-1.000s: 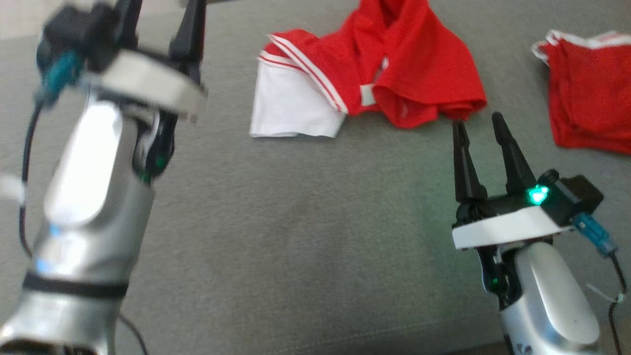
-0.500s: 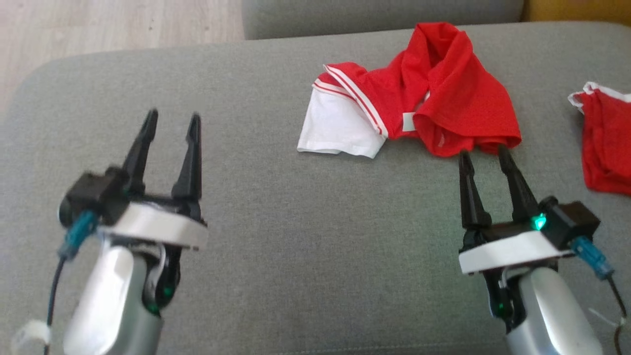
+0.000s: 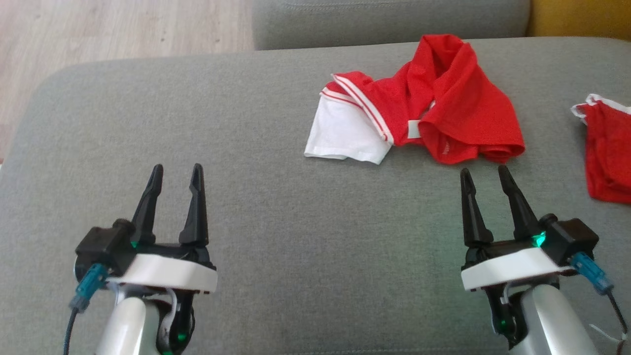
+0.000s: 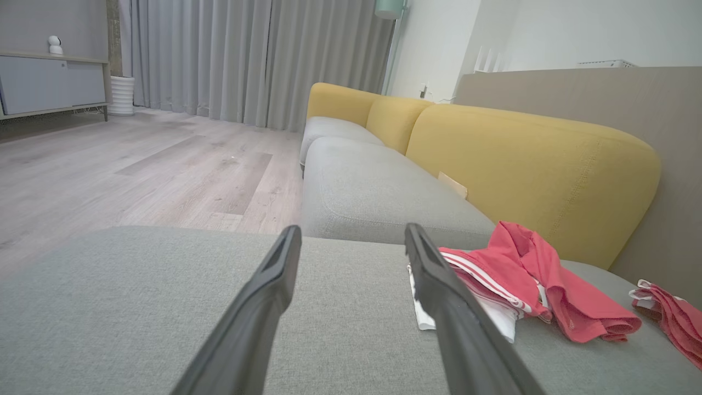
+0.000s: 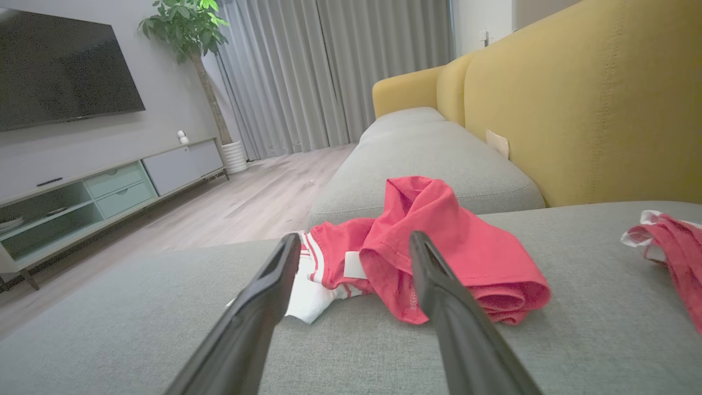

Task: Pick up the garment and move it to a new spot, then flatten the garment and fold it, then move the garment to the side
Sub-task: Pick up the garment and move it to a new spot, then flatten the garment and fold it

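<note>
Fingers [image 3: 147, 207] of the left gripper [image 3: 177, 171] stand spread and empty above the grey sofa cushion [image 3: 296, 236]; the right gripper [image 3: 483, 173] is likewise spread, holding nothing, its tips just short of the garment [image 3: 443, 113]; the garment lies crumpled toward the cushion's far right, near a smaller red piece [image 3: 609, 158].

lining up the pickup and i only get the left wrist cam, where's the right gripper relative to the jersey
observer: the right gripper sits just short of the garment's near red edge, not touching it.
operator: open or shut
observer: open, nothing between its fingers.
operator: what's straight ahead of it
observer: the bunched red hem; the white sleeve lies off to its left.
</note>
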Motion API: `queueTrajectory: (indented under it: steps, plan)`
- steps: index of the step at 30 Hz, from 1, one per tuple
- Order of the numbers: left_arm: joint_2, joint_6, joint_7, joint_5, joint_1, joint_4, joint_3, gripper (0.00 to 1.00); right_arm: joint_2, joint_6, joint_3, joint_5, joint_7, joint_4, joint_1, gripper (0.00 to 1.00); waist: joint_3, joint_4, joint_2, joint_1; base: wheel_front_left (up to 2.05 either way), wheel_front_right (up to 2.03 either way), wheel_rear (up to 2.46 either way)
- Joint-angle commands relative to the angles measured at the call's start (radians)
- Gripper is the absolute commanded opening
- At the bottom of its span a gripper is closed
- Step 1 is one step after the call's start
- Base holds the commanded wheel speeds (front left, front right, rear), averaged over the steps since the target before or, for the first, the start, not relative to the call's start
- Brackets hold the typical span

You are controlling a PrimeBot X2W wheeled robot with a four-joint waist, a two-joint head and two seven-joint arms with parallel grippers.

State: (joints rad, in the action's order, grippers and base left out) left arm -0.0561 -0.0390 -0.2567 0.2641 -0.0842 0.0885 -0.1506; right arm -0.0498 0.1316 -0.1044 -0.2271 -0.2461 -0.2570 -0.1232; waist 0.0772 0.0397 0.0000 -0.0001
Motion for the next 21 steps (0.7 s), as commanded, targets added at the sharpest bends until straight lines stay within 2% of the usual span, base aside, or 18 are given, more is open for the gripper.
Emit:
queueTrajectory:
  steps: [1,9,16,21]
  plan:
    - [-0.001,-0.005,-0.005,-0.01,-0.039,-0.041,0.032,1.0,0.0,-0.001,-0.023,0.012,0.003,0.039,-0.029,1.0,0.009,0.009,0.0,0.0001,0.0,0.0,0.0]
    - [0.005,-0.021,-0.005,-0.004,-0.078,-0.021,-0.026,1.0,0.0,-0.001,-0.061,0.105,0.086,-0.023,-0.128,1.0,0.086,0.076,0.0,0.0001,0.0,0.0,0.0]
    - [0.006,0.012,-0.005,0.044,-0.112,-0.019,-0.112,1.0,-0.007,-0.001,-0.137,0.157,0.153,-0.203,-0.281,1.0,0.146,0.158,0.0,0.0001,0.0,0.0,0.0]
    - [0.006,0.027,-0.005,0.06,-0.123,-0.018,-0.137,1.0,-0.029,-0.001,-0.158,0.16,0.163,-0.326,-0.37,1.0,0.162,0.196,0.0,0.0001,0.0,0.0,0.0]
